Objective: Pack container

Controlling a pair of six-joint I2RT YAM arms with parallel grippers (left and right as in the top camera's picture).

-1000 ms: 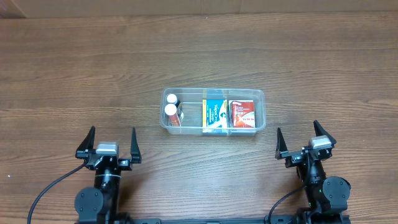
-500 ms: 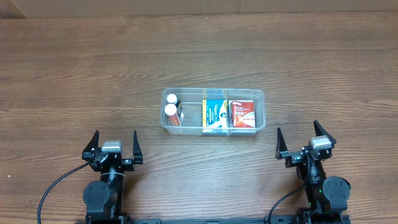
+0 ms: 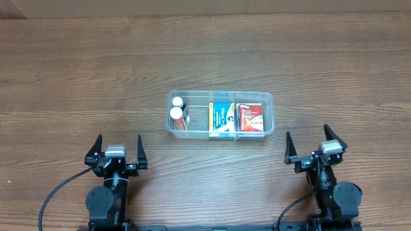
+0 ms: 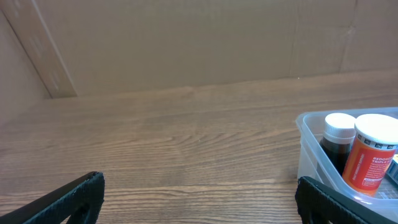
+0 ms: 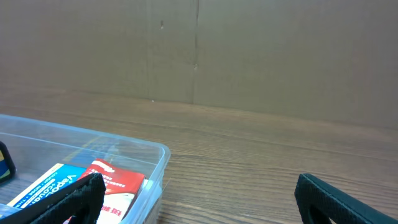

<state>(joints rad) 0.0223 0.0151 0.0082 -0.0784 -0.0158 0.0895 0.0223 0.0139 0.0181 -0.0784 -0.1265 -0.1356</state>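
The clear plastic container sits at the table's centre. Inside stand two white-capped bottles at its left end, a blue box in the middle and a red box at the right. My left gripper is open and empty near the front edge, left of the container. My right gripper is open and empty, front right of it. The left wrist view shows the container's left end with both bottles. The right wrist view shows its right corner and the red box.
A brown cardboard wall stands behind the wooden table. Black cables trail from both arm bases at the front edge.
My left gripper drew back a little toward the front edge and slightly right between one second ago and half a second ago. Nothing has moved since. The right arm stayed still.
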